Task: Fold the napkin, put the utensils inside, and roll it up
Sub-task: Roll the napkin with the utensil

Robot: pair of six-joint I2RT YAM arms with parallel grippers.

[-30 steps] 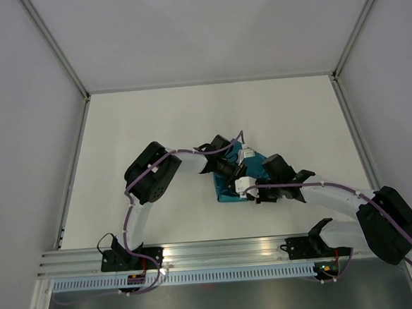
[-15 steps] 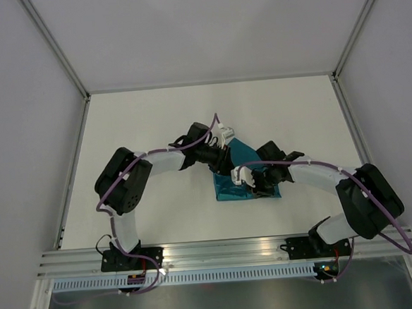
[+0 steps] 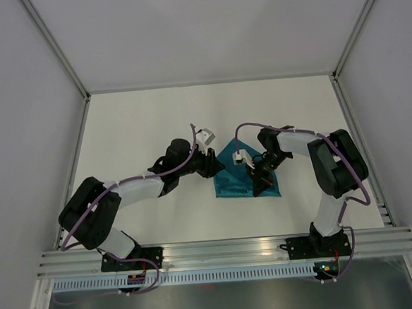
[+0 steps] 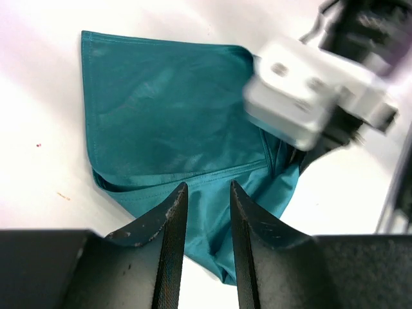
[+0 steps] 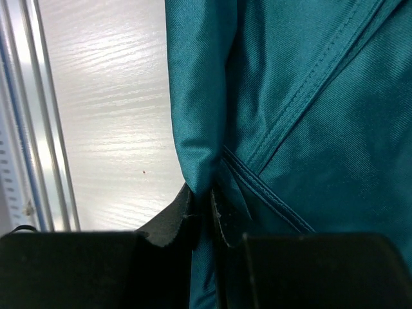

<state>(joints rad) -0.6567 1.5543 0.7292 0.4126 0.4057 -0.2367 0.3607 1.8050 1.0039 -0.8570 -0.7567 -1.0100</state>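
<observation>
The dark teal napkin (image 3: 233, 182) lies on the white table as a folded, roughly triangular shape. It also shows in the left wrist view (image 4: 174, 122) and the right wrist view (image 5: 322, 129). My left gripper (image 3: 212, 165) is at the napkin's left edge, its fingers (image 4: 172, 219) a little apart with cloth showing in the gap, unclamped. My right gripper (image 3: 257, 182) rests over the napkin's right part and is shut on a bunched fold of it (image 5: 209, 209). No utensils are in view.
The right arm's white wrist block (image 4: 302, 96) hangs over the napkin's far side in the left wrist view. An aluminium rail (image 3: 227, 248) runs along the near table edge and also shows in the right wrist view (image 5: 38, 129). Grey walls enclose the table.
The left gripper has drawn back leftward off the napkin. The right arm has swung so its gripper comes onto the napkin from the far right. The napkin still lies folded.
</observation>
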